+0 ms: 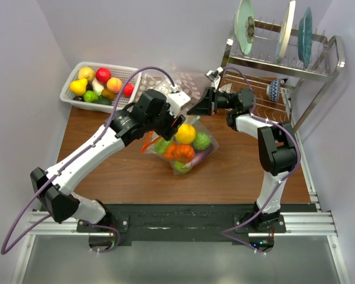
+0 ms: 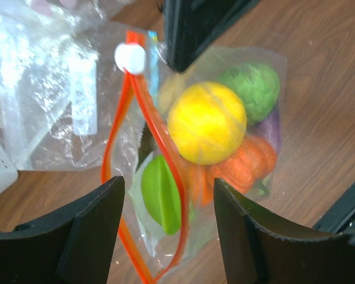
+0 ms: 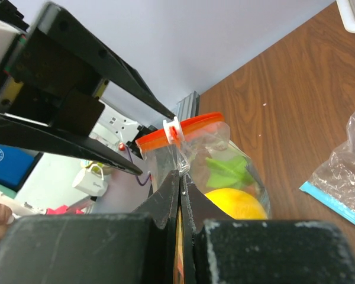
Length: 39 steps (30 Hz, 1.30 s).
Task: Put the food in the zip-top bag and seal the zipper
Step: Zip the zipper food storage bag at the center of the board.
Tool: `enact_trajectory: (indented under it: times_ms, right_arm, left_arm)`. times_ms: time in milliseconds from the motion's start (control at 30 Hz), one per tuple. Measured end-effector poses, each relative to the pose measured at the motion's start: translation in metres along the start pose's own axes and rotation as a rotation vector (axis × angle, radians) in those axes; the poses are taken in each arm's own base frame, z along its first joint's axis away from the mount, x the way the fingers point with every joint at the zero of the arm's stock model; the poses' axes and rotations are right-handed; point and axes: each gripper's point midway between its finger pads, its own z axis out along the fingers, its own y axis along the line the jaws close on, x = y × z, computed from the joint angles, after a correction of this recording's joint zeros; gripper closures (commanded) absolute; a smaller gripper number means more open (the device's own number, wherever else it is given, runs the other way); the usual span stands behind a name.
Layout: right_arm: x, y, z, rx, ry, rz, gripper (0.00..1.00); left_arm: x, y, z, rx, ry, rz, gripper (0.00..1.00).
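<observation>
Left arm (image 1: 97, 151), right arm (image 1: 248, 125): white links, black joints, purple cables (image 1: 154, 68) (one each); fingers (image 2: 89, 236) black.

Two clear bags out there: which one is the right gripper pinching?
The right gripper pinches the zip-top bag with the orange-red zipper, holding food; the blue-strip bag lies apart.

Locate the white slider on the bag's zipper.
In the right wrist view the white slider sits on the orange-red zipper, just above the right gripper pinching the zip-top bag.
</observation>
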Motion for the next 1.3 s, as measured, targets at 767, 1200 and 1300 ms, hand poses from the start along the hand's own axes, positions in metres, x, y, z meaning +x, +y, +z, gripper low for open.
enact_trajectory:
  times_ms: [767, 1200, 1300]
  right_arm:
    - [-0.004, 0.004, 0.001, -0.005, 0.003, 0.008, 1.0]
    - [-0.004, 0.004, 0.001, -0.005, 0.003, 0.008, 1.0]
    - [-0.004, 0.004, 0.001, -0.005, 0.004, 0.008, 1.0]
  left_arm:
    - [-0.081, 0.011, 0.006, 0.311, -0.284, 0.004, 0.58]
    - [-0.072, 0.004, 0.038, 0.387, -0.223, 0.002, 0.71]
    - [-0.073, 0.005, 0.038, 0.384, -0.225, 0.002, 0.71]
